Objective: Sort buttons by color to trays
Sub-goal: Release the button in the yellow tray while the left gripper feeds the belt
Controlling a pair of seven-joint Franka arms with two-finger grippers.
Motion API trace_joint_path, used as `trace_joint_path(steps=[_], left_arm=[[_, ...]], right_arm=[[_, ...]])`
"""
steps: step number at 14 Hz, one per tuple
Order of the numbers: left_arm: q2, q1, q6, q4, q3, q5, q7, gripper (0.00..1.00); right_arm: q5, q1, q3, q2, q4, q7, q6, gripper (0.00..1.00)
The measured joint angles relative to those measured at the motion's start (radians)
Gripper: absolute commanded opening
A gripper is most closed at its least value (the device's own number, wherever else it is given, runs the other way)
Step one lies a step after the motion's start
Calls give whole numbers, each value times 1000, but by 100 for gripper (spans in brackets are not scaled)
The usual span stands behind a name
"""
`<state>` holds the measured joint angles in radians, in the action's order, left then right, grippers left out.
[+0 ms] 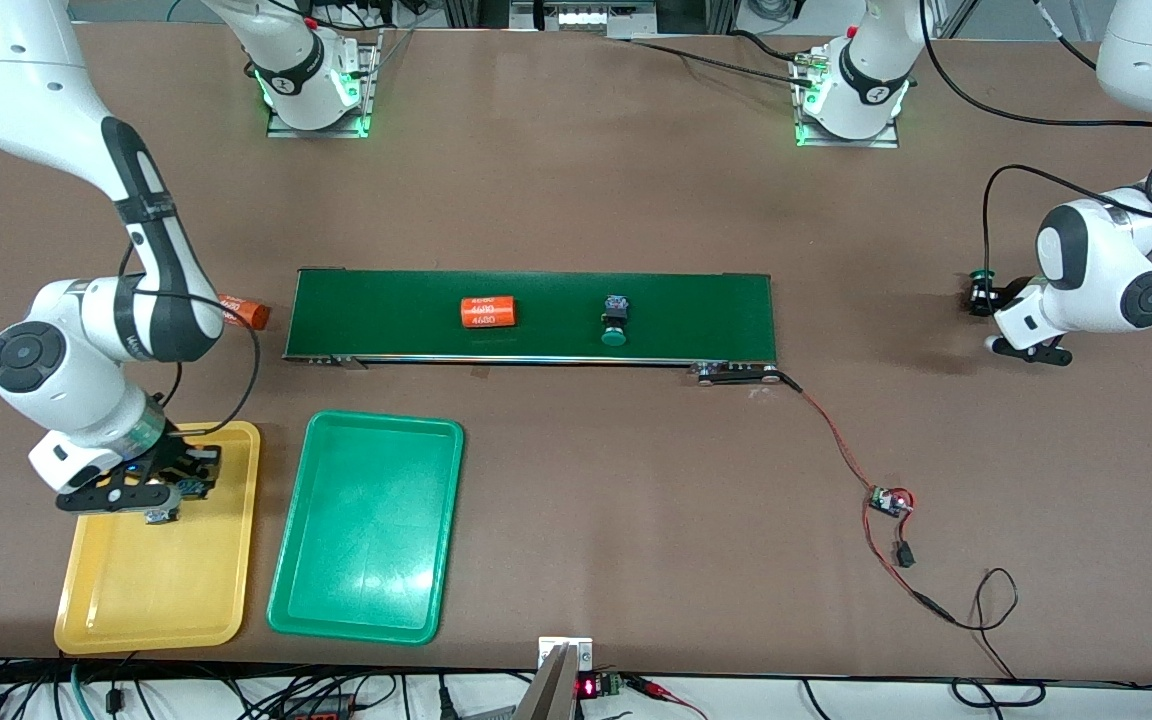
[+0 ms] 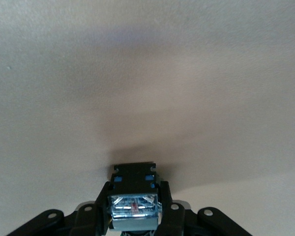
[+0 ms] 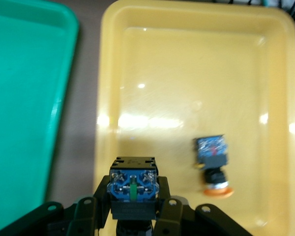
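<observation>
My right gripper [image 1: 174, 492] hangs over the yellow tray [image 1: 116, 600], shut on a button [image 3: 132, 169] with a black-and-blue body. Its cap is hidden. An orange-capped button [image 3: 214, 167] lies on its side in that tray [image 3: 187, 59]. The green tray [image 1: 366, 530] beside it holds nothing. My left gripper [image 2: 135, 191] is low at the left arm's end of the table, shut on a green-capped button [image 1: 982, 288] that rests on the tabletop. Its body [image 2: 133, 172] shows between the fingers. Another green-capped button [image 1: 616, 322] sits on the dark-green conveyor belt [image 1: 696, 310].
An orange 4680 cylinder [image 1: 488, 311] lies on the belt, and a second one [image 1: 248, 313] lies off the belt's end by the right arm. A red-and-black cable runs from the belt to a small circuit board [image 1: 888, 501] nearer the front camera.
</observation>
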<state>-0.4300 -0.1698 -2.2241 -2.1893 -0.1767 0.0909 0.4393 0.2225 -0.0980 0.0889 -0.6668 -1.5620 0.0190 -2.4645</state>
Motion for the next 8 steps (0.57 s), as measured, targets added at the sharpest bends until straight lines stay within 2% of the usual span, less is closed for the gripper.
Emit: trace_joint_path(steps=[3, 6, 7, 8], left_arm=[[27, 3, 194, 114, 34, -77, 0, 15], [49, 6, 386, 261, 124, -162, -2, 14], [52, 8, 411, 287, 163, -176, -18, 14], [53, 10, 420, 303, 206, -183, -57, 14]], right_arm=[[0, -11, -7, -66, 25, -26, -93, 1], [0, -10, -10, -130, 30, -26, -158, 10], [0, -10, -11, -143, 32, -26, -166, 27], [0, -8, -11, -151, 34, -26, -173, 51]])
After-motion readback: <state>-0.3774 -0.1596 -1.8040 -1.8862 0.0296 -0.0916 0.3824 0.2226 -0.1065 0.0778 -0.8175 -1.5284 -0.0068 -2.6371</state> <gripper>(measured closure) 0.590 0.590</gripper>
